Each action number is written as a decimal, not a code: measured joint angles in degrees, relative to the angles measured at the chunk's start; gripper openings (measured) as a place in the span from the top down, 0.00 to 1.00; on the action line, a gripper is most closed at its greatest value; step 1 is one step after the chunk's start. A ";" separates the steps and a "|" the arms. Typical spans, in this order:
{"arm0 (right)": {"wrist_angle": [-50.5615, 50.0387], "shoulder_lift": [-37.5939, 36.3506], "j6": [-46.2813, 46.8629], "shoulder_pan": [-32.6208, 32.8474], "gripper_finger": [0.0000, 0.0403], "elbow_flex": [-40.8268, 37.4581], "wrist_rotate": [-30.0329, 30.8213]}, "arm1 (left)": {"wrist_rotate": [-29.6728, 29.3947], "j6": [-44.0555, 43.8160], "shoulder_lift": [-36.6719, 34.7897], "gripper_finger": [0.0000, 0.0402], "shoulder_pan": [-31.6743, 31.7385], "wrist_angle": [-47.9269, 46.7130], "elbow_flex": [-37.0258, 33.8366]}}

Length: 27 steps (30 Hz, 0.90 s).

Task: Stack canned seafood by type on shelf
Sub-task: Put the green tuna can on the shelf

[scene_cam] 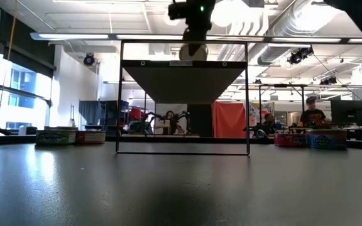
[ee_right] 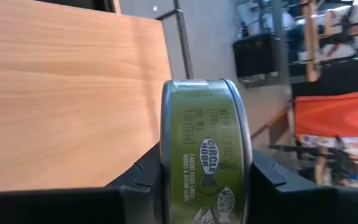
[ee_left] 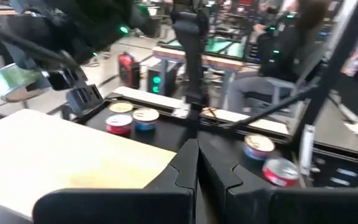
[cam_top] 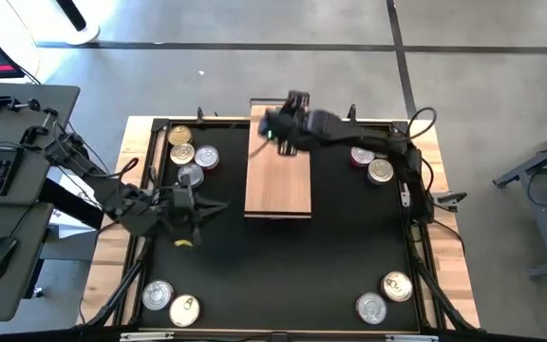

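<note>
right gripper [ee_right: 204, 186] clamped on green-labelled tin [ee_right: 205, 168] | shelf [cam_top: 278, 176] directly beneath your claw, long axis running back toward you | left gripper [ee_left: 197, 165] pinched closed, idle

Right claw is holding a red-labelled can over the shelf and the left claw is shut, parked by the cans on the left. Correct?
Not quite: the can in the right claw has a green label, as the right wrist view shows. It is over the shelf, and the left claw is shut, parked by the left cans.
</note>
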 joint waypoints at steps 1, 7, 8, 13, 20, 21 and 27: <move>1.92 0.12 -2.05 -1.37 0.71 0.02 -1.69 | 0.01 -0.54 0.20 1.00 0.91 -0.04 0.00; 4.38 0.30 -10.57 -7.28 0.71 0.02 -12.34 | 0.02 -5.52 0.68 1.00 5.01 -0.36 0.00; 4.34 0.30 -11.26 -7.76 0.71 0.02 -13.25 | 0.02 -5.88 0.68 1.00 5.51 -0.60 0.00; 1.94 0.08 -13.43 -8.72 0.71 0.02 -14.20 | 0.35 -3.52 0.46 1.00 6.65 -2.54 0.00; -7.85 -0.64 -7.39 -10.58 0.71 -0.07 -14.87 | 8.01 -2.48 -3.26 1.00 8.84 -11.81 0.02; -7.22 -1.02 -7.31 -10.79 0.71 -0.07 -14.77 | 8.79 -2.24 -3.93 1.00 9.11 -13.14 0.02; -7.53 -3.78 -3.96 -10.55 0.71 0.03 -18.12 | 10.78 -3.65 -8.20 1.00 10.77 -21.79 0.04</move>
